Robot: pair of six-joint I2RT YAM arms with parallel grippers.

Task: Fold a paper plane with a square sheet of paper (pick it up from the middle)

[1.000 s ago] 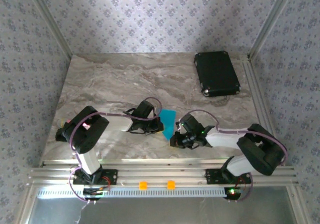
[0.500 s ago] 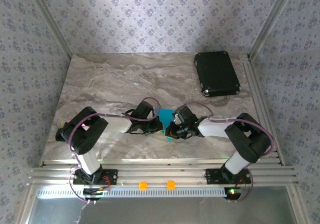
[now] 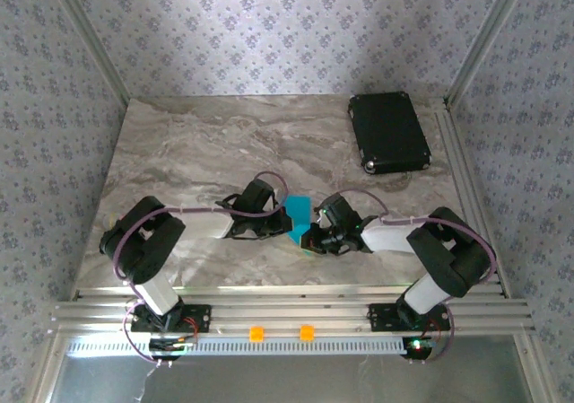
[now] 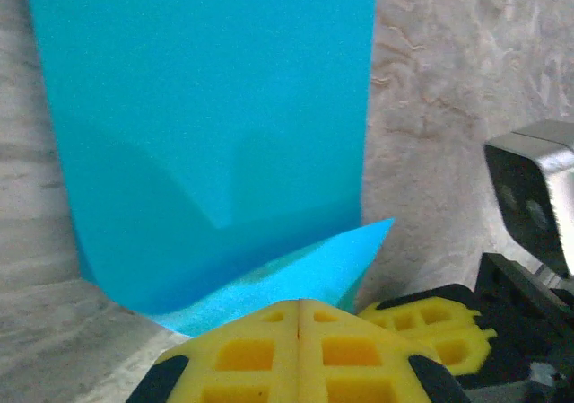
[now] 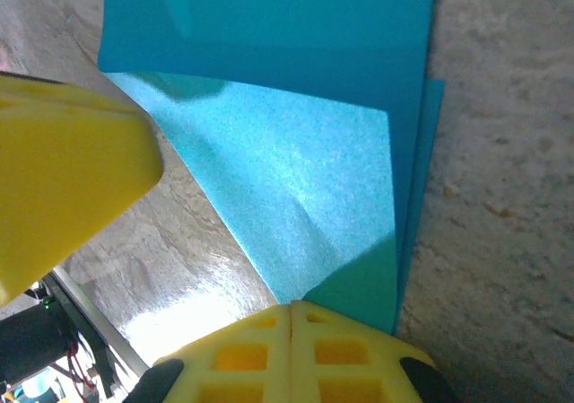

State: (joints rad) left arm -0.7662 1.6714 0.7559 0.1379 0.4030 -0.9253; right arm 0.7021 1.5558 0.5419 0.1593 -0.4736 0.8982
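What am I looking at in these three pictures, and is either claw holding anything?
Two robot arms are bolted at the near edge of a marbled table. The wide picture comes from a fixed camera above and behind them; each close-up comes from a camera on one wrist, looking past its yellow fingers. Partly folded blue paper lies between the arms; a black case sits far right. The left gripper and right gripper are both shut, only the right one apparently pinching a lifted flap of the paper.
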